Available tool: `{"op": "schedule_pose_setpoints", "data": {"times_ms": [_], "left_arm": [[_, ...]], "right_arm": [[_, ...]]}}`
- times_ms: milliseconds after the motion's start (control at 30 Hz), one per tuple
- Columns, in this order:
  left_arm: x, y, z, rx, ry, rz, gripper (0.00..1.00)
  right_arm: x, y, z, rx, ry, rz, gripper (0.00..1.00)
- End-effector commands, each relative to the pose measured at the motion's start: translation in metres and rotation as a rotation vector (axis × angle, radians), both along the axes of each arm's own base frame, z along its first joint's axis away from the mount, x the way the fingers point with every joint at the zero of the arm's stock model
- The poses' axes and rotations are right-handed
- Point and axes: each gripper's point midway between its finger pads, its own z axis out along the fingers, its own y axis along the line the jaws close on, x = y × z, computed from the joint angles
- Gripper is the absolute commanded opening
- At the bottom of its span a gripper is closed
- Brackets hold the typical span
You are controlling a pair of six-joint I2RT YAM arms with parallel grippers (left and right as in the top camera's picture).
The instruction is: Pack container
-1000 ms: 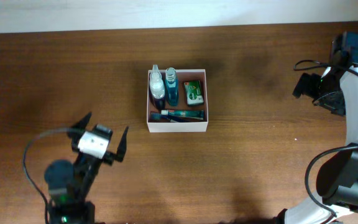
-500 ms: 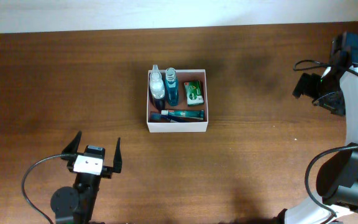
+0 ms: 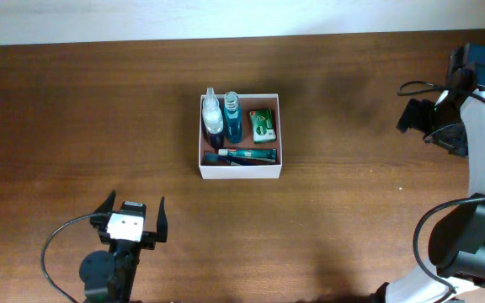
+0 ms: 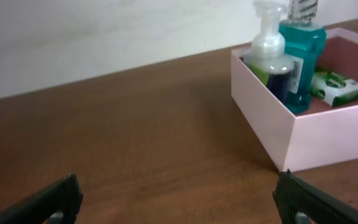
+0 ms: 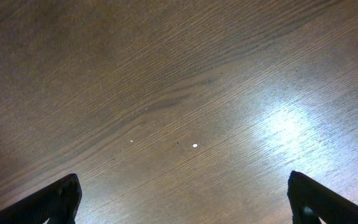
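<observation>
Overhead: the container (image 3: pixel 241 173) sits mid-tabletop (image 3: pixel 82 109), a little toward the far edge, with items inside.
A clear pump bottle (image 3: pixel 213 114) and a teal bottle (image 3: pixel 232 119) stand upright side by side at the container's far-left. A green packet (image 3: pixel 263 124) lies far-right and a tube (image 3: pixel 247 156) along the near wall. Left end effector (image 3: pixel 134 205) is by the near edge, well apart from the container, fingers spread and empty. Right end effector (image 5: pixel 185 208) is by the right edge, spread wide over bare wood, gripping nothing.
</observation>
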Motion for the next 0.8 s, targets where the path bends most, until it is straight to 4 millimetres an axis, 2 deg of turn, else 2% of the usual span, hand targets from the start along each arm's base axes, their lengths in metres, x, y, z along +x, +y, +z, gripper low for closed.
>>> {"op": "schedule_pose_setpoints", "data": {"times_ms": [0,100,233,767], "left_arm": [[0.000,0.004,0.002,-0.007,-0.017,0.025,1.00],[-0.001,0.004,0.008,-0.005,-0.044,0.024,1.00],[-0.004,0.004,0.026,0.002,-0.121,0.024,1.00],[-0.004,0.004,0.024,0.001,-0.112,0.024,1.00]], "right_arm": [[-0.002,-0.004,-0.002,-0.011,0.010,-0.016,0.99],[-0.002,-0.004,-0.002,-0.011,0.010,-0.016,0.99],[-0.002,-0.004,-0.002,-0.011,0.010,-0.016,0.99],[-0.002,-0.004,-0.002,-0.011,0.010,-0.016,0.99]]}}
